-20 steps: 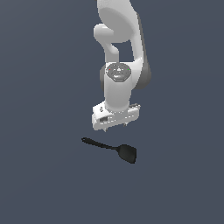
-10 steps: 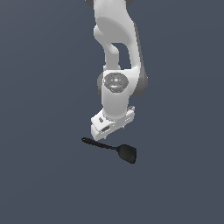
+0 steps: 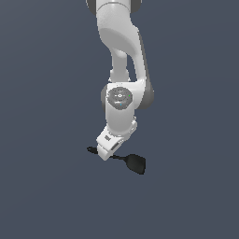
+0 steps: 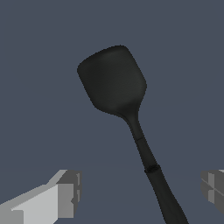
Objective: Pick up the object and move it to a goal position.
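Small black spatula (image 3: 134,161) (image 4: 114,81), lying flat on grey surface, thin knobbed handle, squarish blade

Only a plain, flat dark blue-grey worktop (image 3: 42,186) is seen, uniform across both views. No markings or edges are shown on it.

A plain dark blue-grey floor (image 3: 46,196) with one black spatula (image 3: 133,161) lying flat on it.

The floor was a single even colour, without marks or edges, and filled both views. The spatula was the only thing resting on it. In the exterior view its thin handle pointed toward the exterior view's left and its flat, roughly square blade (image 4: 112,81) lay toward the exterior view's right. The middle of the handle was hidden from that view.
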`<state>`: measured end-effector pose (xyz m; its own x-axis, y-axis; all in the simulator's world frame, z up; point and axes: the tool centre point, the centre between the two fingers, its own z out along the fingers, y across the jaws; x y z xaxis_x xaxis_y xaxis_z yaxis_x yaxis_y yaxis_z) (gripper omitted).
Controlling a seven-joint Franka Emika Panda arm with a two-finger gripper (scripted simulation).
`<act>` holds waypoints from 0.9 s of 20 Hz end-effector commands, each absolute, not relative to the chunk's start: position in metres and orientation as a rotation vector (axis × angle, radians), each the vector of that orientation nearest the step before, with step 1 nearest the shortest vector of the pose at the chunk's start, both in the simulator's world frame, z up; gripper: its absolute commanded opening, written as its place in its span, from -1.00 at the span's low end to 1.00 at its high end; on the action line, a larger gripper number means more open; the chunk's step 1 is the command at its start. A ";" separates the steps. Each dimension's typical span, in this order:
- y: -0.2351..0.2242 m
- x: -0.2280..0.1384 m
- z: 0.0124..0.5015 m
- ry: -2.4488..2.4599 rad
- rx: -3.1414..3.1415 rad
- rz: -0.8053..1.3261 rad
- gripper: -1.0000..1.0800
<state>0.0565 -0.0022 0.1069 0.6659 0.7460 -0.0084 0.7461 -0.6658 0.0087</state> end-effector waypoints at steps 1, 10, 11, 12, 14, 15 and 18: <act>-0.005 0.060 0.102 1.376 2.813 -0.007 0.92; -0.015 0.071 0.083 1.694 2.639 -0.006 0.92; -0.016 0.072 0.081 1.724 2.621 -0.006 0.92; -0.017 0.073 0.079 1.751 2.604 -0.005 0.92; -0.018 0.075 0.076 1.799 2.572 -0.004 0.92; -0.019 0.076 0.075 1.821 2.557 -0.004 0.92; -0.021 0.078 0.071 1.874 2.520 -0.002 0.92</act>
